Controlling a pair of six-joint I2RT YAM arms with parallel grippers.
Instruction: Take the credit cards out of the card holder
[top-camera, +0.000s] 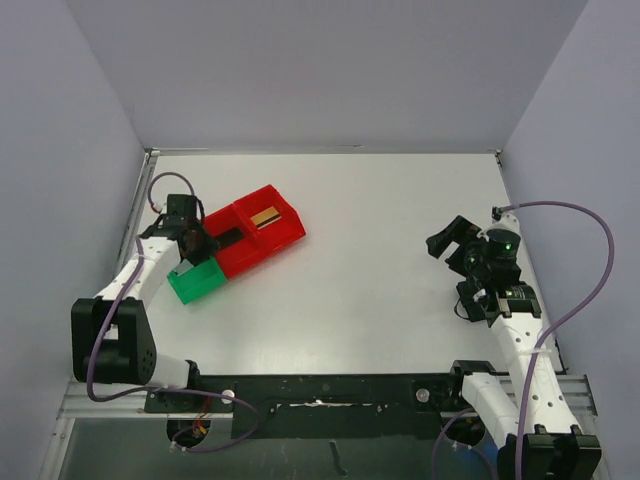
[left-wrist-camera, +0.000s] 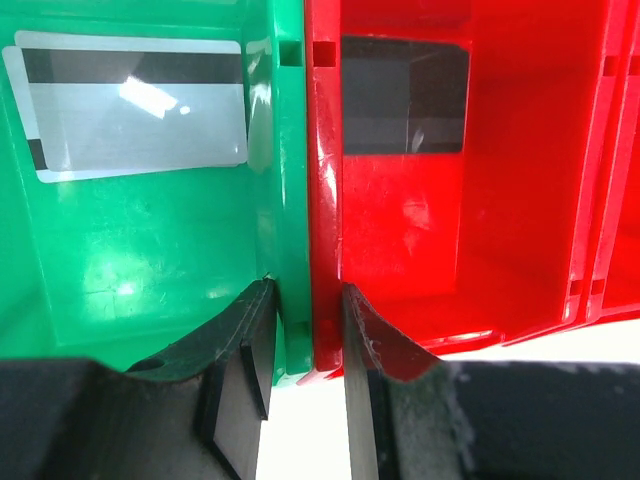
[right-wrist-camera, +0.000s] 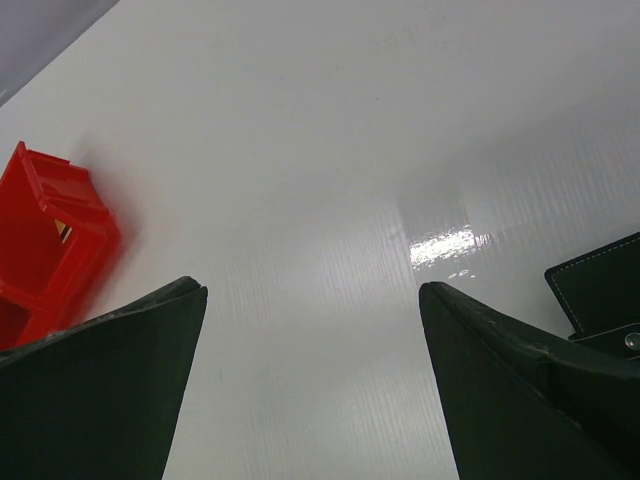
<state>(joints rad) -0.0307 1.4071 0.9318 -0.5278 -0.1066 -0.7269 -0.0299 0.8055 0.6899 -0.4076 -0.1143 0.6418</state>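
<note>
Fingers (left-wrist-camera: 240, 370) of the left gripper (left-wrist-camera: 305, 290) stand a narrow gap apart with no card between them. They straddle the 2 walls where the green bin (left-wrist-camera: 150, 250) meets the near red bin (left-wrist-camera: 400, 250). The tips are most likely pinching those walls.

Just beyond the tips, the silvery-grey card (left-wrist-camera: 135, 105) lies flat at the back of the green bin, stripe up. The black card (left-wrist-camera: 405, 95) lies at the back of the near red bin. In the top view the gold card (top-camera: 265, 215) sits in the far red bin (top-camera: 288, 228). All 3 cards look to be out, so the job seems nearly done, and this arm is still moving the joined bins toward the table's middle.

To get clear afterwards, lift straight up before moving sideways. Any sideways drift with the walls between the fingers would likely drag both bins. Widening the jaws a little first would let go of the walls.

Across the table (right-wrist-camera: 300, 120), well apart from the bins, the right gripper (right-wrist-camera: 312, 288) is spread wide and empty. A corner of the card holder (right-wrist-camera: 600, 285) lies just beside its right finger. It should stay lifted there, so the holder is not nudged.
</note>
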